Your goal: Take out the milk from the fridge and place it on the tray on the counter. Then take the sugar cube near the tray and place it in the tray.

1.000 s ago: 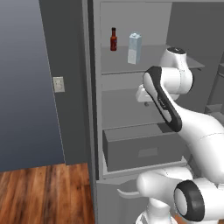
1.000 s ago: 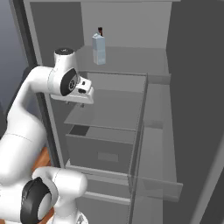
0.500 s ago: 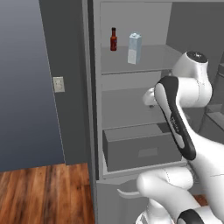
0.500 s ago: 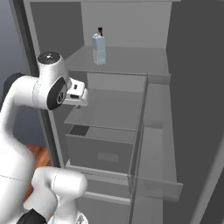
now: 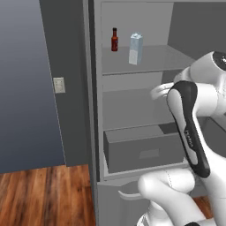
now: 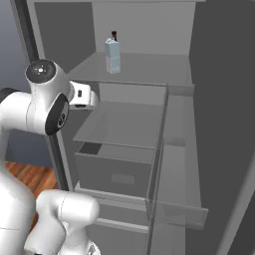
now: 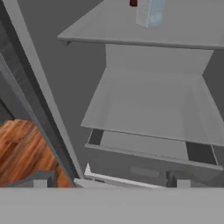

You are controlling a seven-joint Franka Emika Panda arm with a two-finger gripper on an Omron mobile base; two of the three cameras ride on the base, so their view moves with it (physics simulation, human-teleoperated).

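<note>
The milk [image 5: 136, 48] is a pale blue-white carton standing upright on the top shelf of the open fridge [image 5: 132, 17], right of a dark red bottle [image 5: 114, 39]. From the right base view the milk [image 6: 112, 56] stands in front of that bottle [image 6: 114, 36]. My gripper [image 7: 109, 183] is open and holds nothing; its two tips sit wide apart. It hangs outside the fridge at about top-shelf height, short of the milk [image 7: 151, 12]. The white hand [image 6: 82, 95] points into the fridge. The tray, the counter and the sugar cube are out of view.
A grey drawer box [image 5: 141, 148] sits low inside the fridge, under a bare middle shelf [image 7: 153, 105]. The open fridge door [image 6: 219, 124] stands to the right with a door bin [image 6: 174, 209]. A dark wall [image 5: 35, 79] and wood floor [image 5: 44, 194] lie left.
My arm has swung back, rightward in the left base view and leftward in the right base view, drawing the hand slightly away from the shelves. The milk and the bottle have not moved.
</note>
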